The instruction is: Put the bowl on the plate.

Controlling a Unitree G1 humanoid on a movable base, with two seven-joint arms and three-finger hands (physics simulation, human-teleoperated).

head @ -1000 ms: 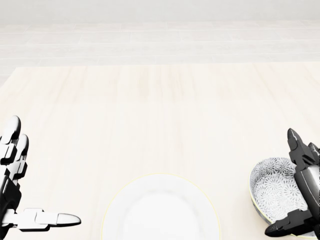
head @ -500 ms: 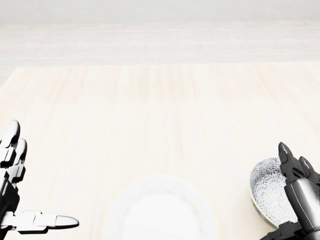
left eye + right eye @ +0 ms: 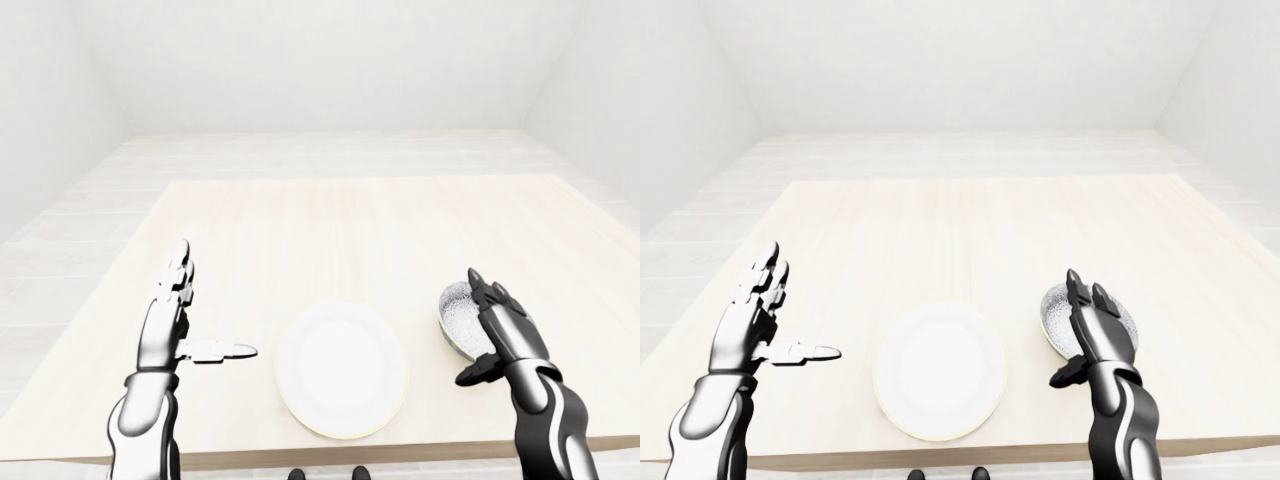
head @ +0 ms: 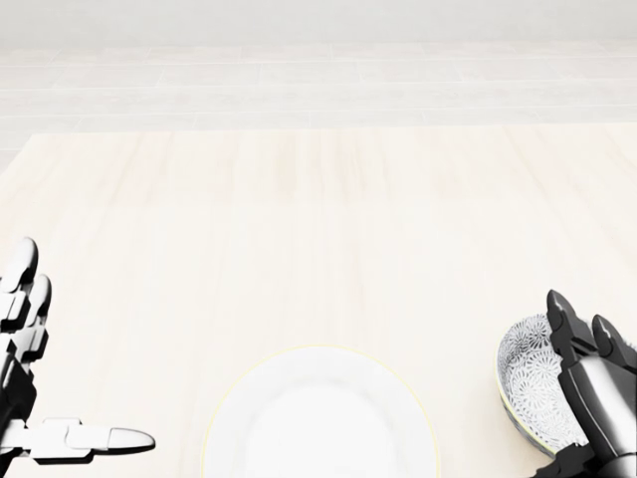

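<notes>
A grey-patterned bowl (image 3: 454, 308) stands on the table to the right of a white plate (image 3: 340, 368), with a small gap between them. My right hand (image 3: 478, 335) is open, its fingers reaching over the bowl's right half and the thumb spread below its rim; nothing is gripped. In the head view the bowl (image 4: 530, 378) sits at the bottom right, partly covered by that hand (image 4: 575, 398). My left hand (image 3: 205, 310) hovers open to the left of the plate, fingers up, thumb pointing toward it.
The light wooden table (image 3: 350, 225) stretches far toward the top of the views. Its near edge (image 3: 330, 455) runs just below the plate. Pale floor and white walls surround it.
In the head view my right hand has dropped lower over the bowl, fingertips now near its upper rim. The left hand has barely shifted. Bowl and plate stay put.
</notes>
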